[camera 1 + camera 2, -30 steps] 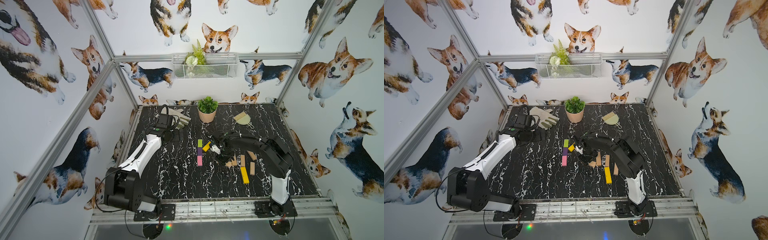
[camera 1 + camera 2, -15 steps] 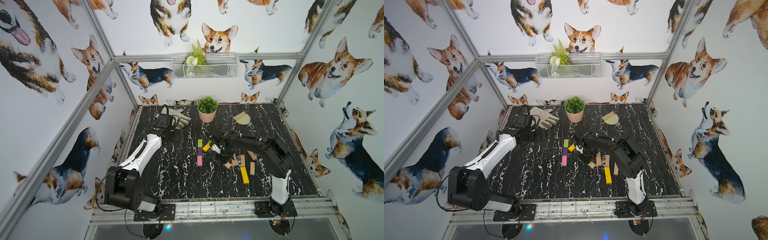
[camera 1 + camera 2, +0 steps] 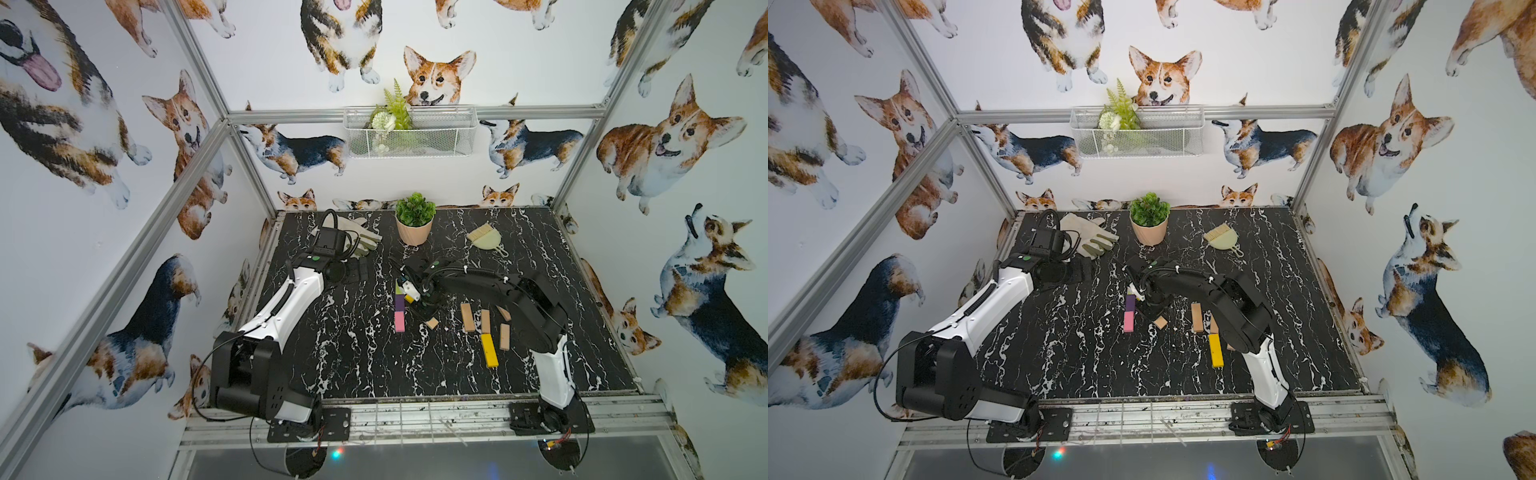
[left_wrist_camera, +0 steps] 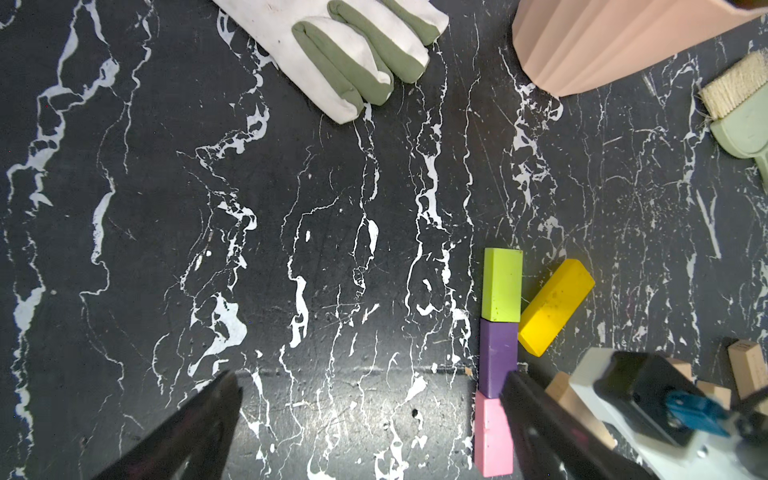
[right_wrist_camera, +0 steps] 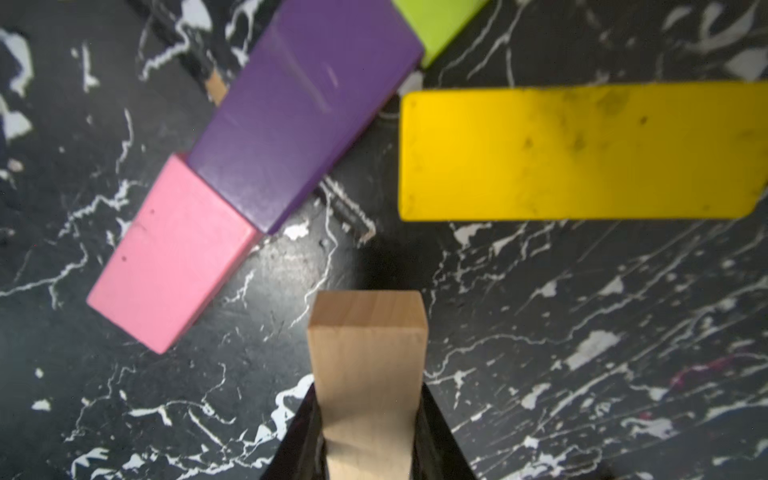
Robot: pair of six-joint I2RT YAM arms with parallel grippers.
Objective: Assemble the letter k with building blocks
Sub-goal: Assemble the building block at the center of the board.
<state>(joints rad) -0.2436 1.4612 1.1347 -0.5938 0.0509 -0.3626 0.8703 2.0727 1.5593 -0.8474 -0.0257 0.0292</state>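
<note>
Stem laid: green block, purple block and pink block lie end to end on the desk. The yellow block forms the upper arm. The right gripper is clamped on a tan block near the pink one, so the lower arm is outstanding. The left gripper stands apart, empty.

Left arm looks white-shelled, right arm mostly black.

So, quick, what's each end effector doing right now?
Left end effector: open, empty.
Right end effector: closed on a plain tan rectangular wooden block.
</note>
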